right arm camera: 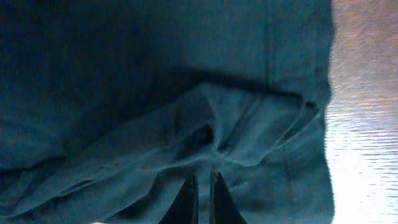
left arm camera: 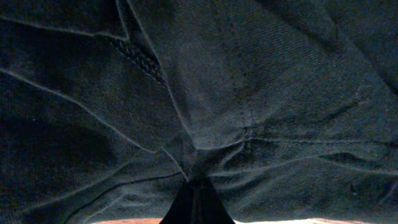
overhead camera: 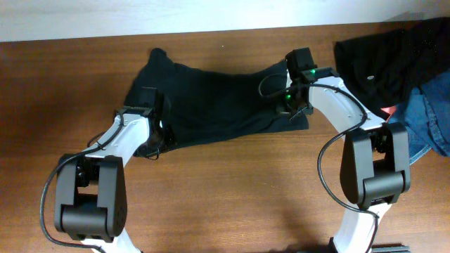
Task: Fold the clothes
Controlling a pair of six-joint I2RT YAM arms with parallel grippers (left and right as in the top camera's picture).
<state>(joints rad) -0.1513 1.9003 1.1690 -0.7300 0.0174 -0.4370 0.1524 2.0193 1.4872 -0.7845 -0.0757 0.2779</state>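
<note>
The clothes (overhead camera: 211,102), a black T-shirt, lie spread and rumpled across the back middle of the wooden table (overhead camera: 232,197). My left gripper (overhead camera: 159,133) is at the shirt's lower left edge. In the left wrist view its jaws (left arm camera: 196,182) are shut, with a pinch of dark fabric (left arm camera: 261,81) gathered at the tips. My right gripper (overhead camera: 291,105) is at the shirt's right end. In the right wrist view its fingers (right arm camera: 203,176) stand nearly together on a raised fold of fabric (right arm camera: 124,93), near the hem. No logo shows.
A heap of other garments lies at the back right corner: a black one (overhead camera: 380,60) and blue denim (overhead camera: 432,116). Bare wood (right arm camera: 364,124) shows just beyond the shirt's right hem. The table's back edge meets a pale wall (overhead camera: 105,21).
</note>
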